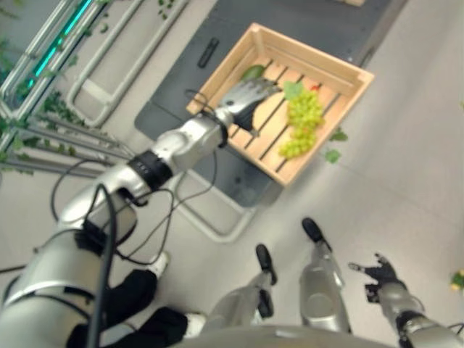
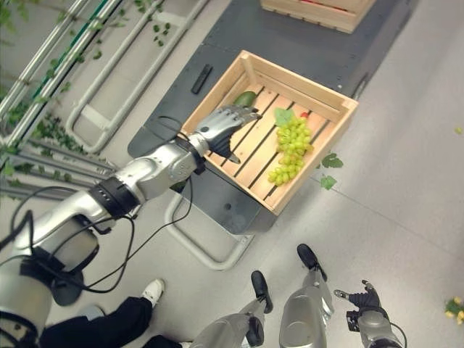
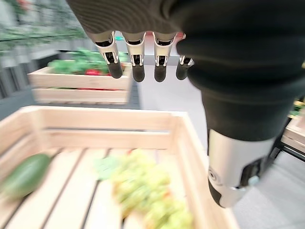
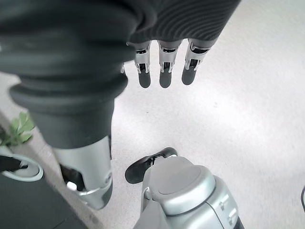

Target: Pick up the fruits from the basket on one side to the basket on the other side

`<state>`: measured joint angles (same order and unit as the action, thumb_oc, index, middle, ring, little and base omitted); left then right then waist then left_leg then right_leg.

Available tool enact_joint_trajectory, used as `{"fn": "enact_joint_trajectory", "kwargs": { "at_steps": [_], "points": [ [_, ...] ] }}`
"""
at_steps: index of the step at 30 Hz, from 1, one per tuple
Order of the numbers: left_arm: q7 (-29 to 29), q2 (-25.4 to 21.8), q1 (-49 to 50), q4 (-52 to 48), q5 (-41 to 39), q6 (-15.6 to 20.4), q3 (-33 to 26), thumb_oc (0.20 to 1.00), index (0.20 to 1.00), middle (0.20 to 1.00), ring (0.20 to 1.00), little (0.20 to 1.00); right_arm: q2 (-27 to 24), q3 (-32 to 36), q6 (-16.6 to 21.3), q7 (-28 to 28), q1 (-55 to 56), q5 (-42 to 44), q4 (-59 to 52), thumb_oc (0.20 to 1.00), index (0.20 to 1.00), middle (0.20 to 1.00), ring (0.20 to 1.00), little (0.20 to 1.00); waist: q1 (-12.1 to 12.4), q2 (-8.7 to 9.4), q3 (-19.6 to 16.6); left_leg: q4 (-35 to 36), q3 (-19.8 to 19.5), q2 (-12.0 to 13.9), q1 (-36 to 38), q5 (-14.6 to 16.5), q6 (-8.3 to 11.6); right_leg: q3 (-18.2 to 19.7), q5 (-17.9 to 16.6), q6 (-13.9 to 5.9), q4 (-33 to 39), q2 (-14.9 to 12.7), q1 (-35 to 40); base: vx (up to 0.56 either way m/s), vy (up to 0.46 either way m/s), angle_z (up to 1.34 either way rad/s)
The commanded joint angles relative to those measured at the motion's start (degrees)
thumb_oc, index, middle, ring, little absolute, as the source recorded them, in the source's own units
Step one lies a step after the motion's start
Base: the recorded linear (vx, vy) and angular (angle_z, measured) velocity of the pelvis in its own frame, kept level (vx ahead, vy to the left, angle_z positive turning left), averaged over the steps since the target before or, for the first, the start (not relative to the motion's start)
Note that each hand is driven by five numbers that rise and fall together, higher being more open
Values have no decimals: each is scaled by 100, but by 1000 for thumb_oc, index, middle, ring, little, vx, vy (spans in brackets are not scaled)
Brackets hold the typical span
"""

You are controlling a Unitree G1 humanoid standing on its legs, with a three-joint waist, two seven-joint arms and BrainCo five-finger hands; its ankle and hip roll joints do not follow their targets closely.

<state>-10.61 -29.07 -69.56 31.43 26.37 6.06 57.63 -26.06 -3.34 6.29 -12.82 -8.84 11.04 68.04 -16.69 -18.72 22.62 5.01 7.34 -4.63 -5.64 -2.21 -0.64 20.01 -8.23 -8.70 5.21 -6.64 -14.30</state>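
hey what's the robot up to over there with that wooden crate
It's reaching its left hand into the wooden crate, fingers open, holding nothing. A bunch of green grapes and a green fruit lie inside, untouched. The right hand hangs open over the floor. A second crate sits farther back.

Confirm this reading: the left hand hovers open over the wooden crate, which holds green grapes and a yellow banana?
Not quite. Beside the green grapes lies a dark green fruit, no banana, as the right eye view shows. The left hand does hover open over the wooden crate.
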Motion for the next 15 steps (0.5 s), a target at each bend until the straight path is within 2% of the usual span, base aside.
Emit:
{"fn": "enact_joint_trajectory", "kwargs": {
  "at_steps": [1, 9, 15],
  "points": [
    [-177, 192, -483, 605, 291, 73, -131, 1000, 1000, 1000, 1000, 1000, -312, 52, 89, -153, 317, 245, 87, 1000, 1000, 1000, 1000, 1000, -161, -3, -253, -973, -89, 15, -495, 721, 216, 46, 531, -127, -96, 68, 56, 25, 45, -59],
    [-191, 772, -521, 1347, 590, 43, 94, 1000, 1000, 1000, 1000, 1000, -282, 160, 161, -307, 436, 372, 118, 1000, 1000, 1000, 1000, 1000, -588, -205, -68, -1171, 254, -54, -601, 882, 192, 390, 415, -209, -134, 11, -171, 39, 55, -31],
    [-318, 960, -483, 1972, 754, -40, 145, 1000, 1000, 1000, 1000, 1000, -285, 132, 215, -417, 398, 410, 69, 1000, 1000, 1000, 1000, 1000, -751, -259, 73, -1311, 414, -78, -711, 974, 182, 547, 374, -244, -184, 0, -318, 27, 31, -23]
  ]
}}
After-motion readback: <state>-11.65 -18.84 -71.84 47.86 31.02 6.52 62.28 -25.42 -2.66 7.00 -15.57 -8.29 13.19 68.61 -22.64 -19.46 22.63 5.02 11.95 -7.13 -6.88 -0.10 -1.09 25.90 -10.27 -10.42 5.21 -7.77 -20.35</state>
